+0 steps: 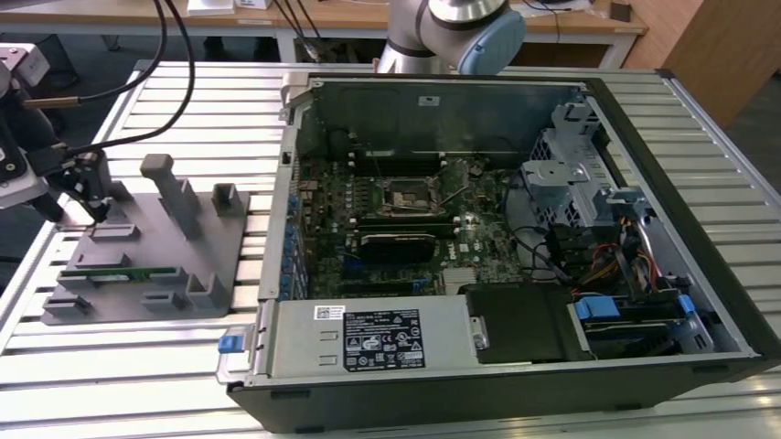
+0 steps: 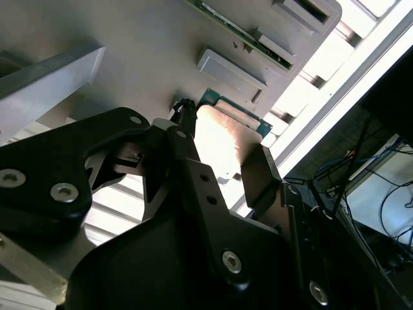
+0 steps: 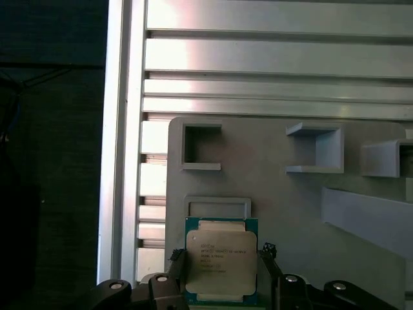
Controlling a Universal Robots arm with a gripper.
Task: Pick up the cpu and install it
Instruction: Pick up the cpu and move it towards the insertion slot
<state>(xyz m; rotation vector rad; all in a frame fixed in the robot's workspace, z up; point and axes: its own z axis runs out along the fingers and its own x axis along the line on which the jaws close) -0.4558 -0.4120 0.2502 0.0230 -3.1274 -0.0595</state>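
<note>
Right now your hand [image 3: 222,253] grips the cpu [image 3: 221,266], a finger [image 3: 178,258] pressed against each of two opposite edges. The chip is held above the grey tray [image 3: 290,213], near the tray's edge.

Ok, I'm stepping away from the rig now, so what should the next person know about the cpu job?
Gripper: low over the tray, gripping the cpu.
Cpu: held above the tray, to the exterior view's left of the case.
Done: gripper is at the cpu.
Left: cpu not yet in the socket.
</note>
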